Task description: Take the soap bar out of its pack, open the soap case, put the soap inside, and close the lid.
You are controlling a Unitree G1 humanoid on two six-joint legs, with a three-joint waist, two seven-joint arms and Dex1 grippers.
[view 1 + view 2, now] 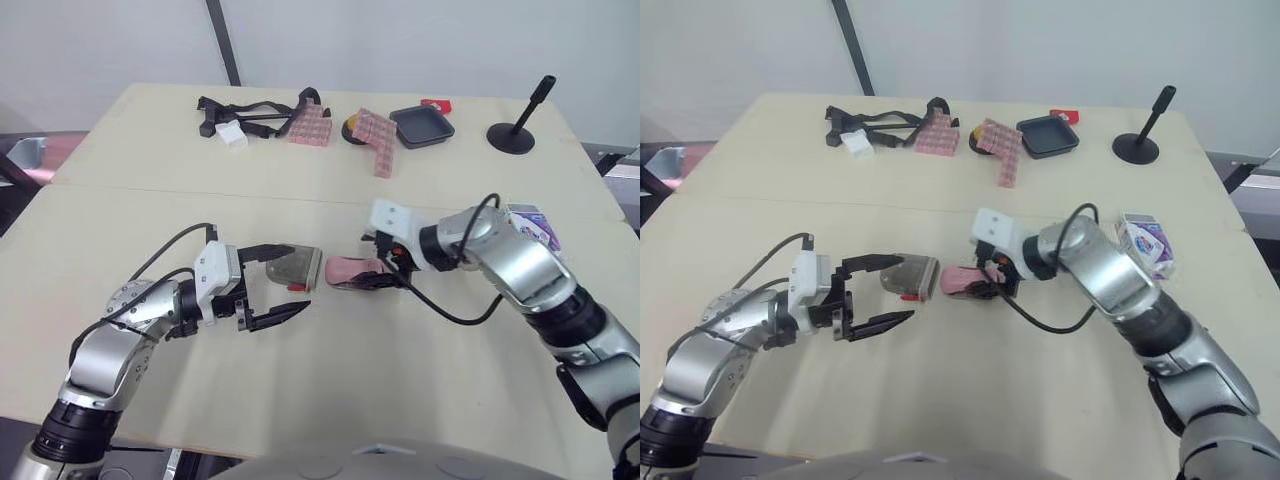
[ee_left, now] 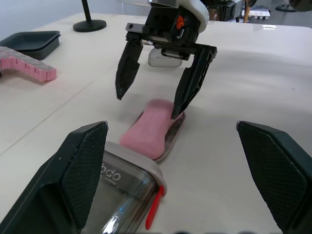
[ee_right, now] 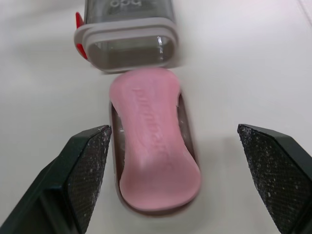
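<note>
A pink soap bar (image 3: pixel 153 141) lies on a shallow clear tray (image 3: pixel 187 127) at the table's middle. Its left end lies just short of the clear soap case (image 3: pixel 127 41), which has a grey rim and a red latch. My right gripper (image 1: pixel 376 264) is open, with one finger on each side of the soap. My left gripper (image 1: pixel 297 277) is open too, and the other end of the case (image 2: pixel 122 190) sits between its fingers (image 2: pixel 73 170). The purple and white soap pack (image 1: pixel 530 225) lies behind my right forearm.
Along the far side lie black straps (image 1: pixel 245 112), a white block (image 1: pixel 231 134), two pink brick pieces (image 1: pixel 310 125) (image 1: pixel 378 138), a black tray (image 1: pixel 421 126) and a black stand (image 1: pixel 517 125). Bare table stretches in front of both grippers.
</note>
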